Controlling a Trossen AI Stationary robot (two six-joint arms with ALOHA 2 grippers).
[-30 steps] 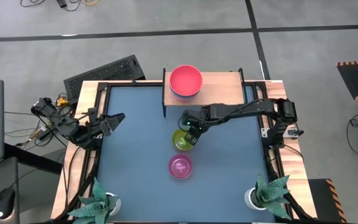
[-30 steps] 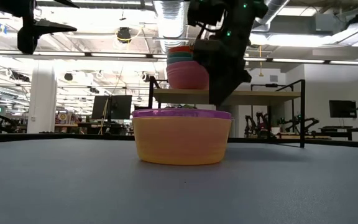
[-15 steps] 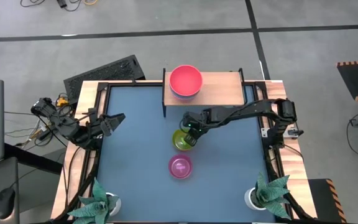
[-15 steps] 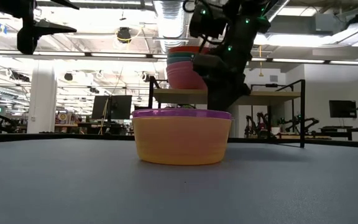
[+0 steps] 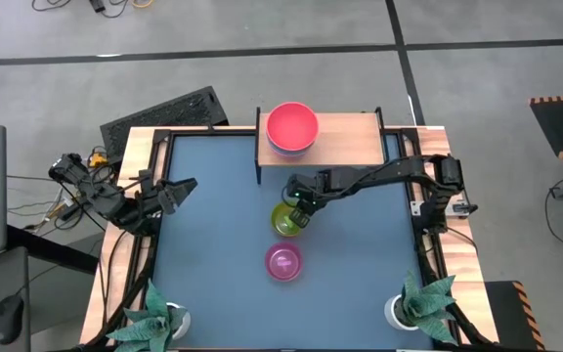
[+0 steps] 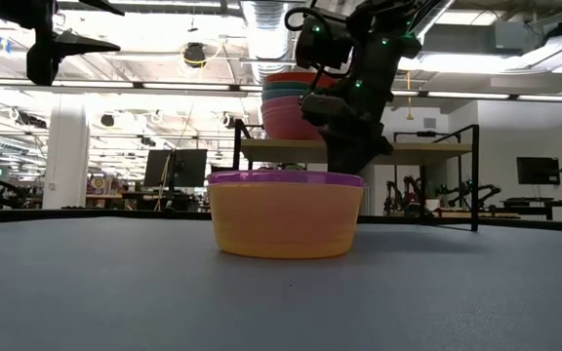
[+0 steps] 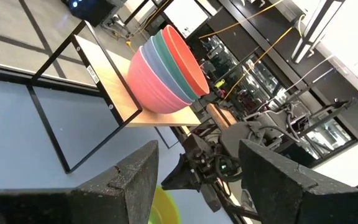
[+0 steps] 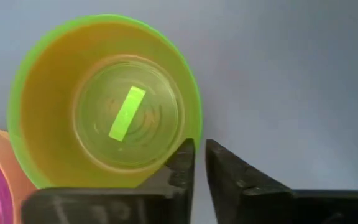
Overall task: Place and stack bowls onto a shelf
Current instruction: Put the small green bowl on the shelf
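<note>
A stack of bowls, pink on top [image 5: 291,127], stands on the shelf's wooden board [image 5: 348,139] at the table's far edge; the left wrist view shows the stack [image 7: 166,71] too. The small yellow-green bowl [image 5: 284,221] sits on its base mid-table, and the magenta bowl [image 5: 282,262] sits nearer. In the low view the magenta bowl [image 6: 286,214] hides the yellow-green one. My right gripper [image 5: 302,201] [image 8: 199,163] is nearly shut at the yellow-green bowl's far-right rim. My left gripper [image 5: 179,188] [image 7: 197,180] hangs open over the left table edge. My right gripper is closing on the yellow-green bowl's rim [image 8: 194,127] on its far-right side, one finger [image 8: 180,167] inside the bowl and the other [image 8: 232,177] outside. The fingers come from above, pointing down. The bowl stands upright with its base on the table.
Two potted plants in white pots stand at the near corners [image 5: 159,318] [image 5: 418,305]. The shelf's black legs [image 5: 259,161] stand on the table's far part. Bare blue table [image 5: 203,264] lies left of the bowls.
The right arm's wrist has come down a little and tipped above the yellow-green bowl, as the low view shows. The bowls have stayed where they were.
</note>
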